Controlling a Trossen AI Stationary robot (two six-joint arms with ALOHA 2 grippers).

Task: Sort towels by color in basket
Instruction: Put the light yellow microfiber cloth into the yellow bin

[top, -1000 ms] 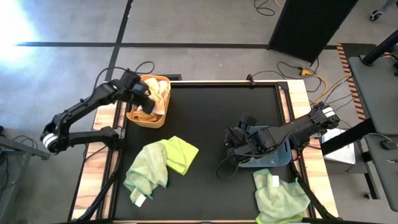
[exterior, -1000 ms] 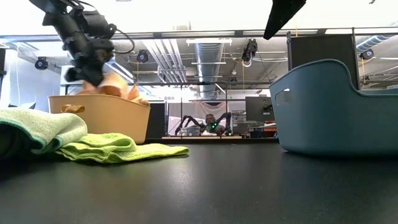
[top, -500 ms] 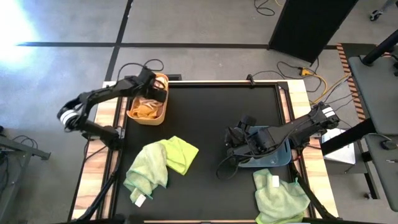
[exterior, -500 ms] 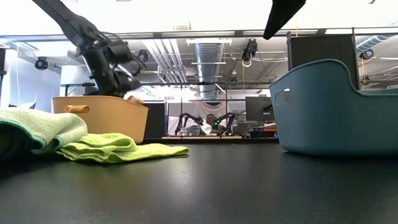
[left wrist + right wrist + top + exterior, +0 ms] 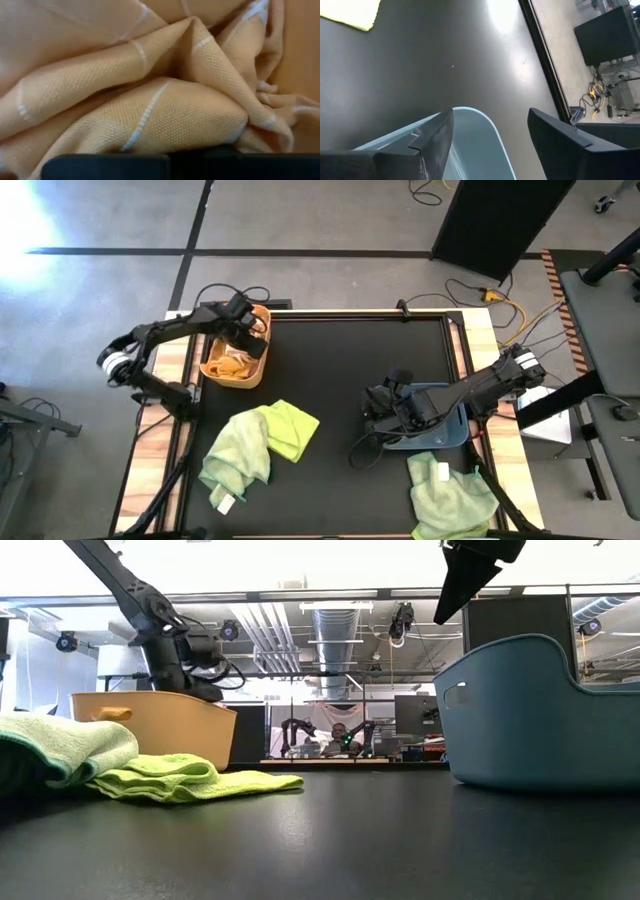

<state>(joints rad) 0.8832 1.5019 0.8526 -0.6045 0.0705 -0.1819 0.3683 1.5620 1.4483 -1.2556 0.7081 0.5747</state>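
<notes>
A black table (image 5: pixel 360 370) stands on grey concrete floor (image 5: pixel 330 220) crossed by dark tape lines (image 5: pixel 120 251); cables (image 5: pixel 470 288) trail beyond its far edge, ceiling ducts (image 5: pixel 340 625) overhead.

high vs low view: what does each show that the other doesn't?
Only the high view: the mustard orange towels inside the tan basket, the green towel near the right front corner, its white tag, and the floor cables.

Only the low view: the room behind the table, with another robot rig far off.

Both: the tan basket with the left gripper down in it, the blue basket under the right gripper, and the two green towels on the black table.
</notes>
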